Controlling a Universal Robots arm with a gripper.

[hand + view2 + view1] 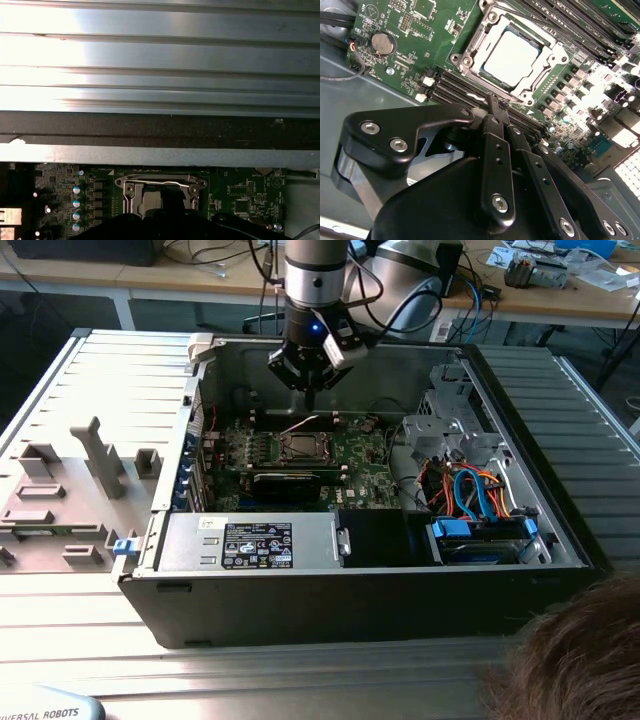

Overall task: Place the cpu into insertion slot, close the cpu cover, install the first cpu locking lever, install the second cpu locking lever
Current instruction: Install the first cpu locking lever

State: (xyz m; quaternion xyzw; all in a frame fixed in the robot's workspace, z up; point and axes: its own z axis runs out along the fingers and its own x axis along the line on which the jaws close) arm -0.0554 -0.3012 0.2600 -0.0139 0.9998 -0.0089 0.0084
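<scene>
Hovering just above the motherboard, the black multi-fingered gripper [495, 107] is pinching its fingertips together around nothing. Just beyond them, the small square silvery-grey cpu [512, 56] is sitting inside the thin silvery metal cpu cover [470, 47]. Descending off-line risks scraping the dark memory slots [452, 90] alongside.

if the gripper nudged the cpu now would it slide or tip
Probably neither: the cpu lies flat in the socket, framed by the cover. It looks thin, stiff and light. The shut gripper hangs above it, apart.
</scene>
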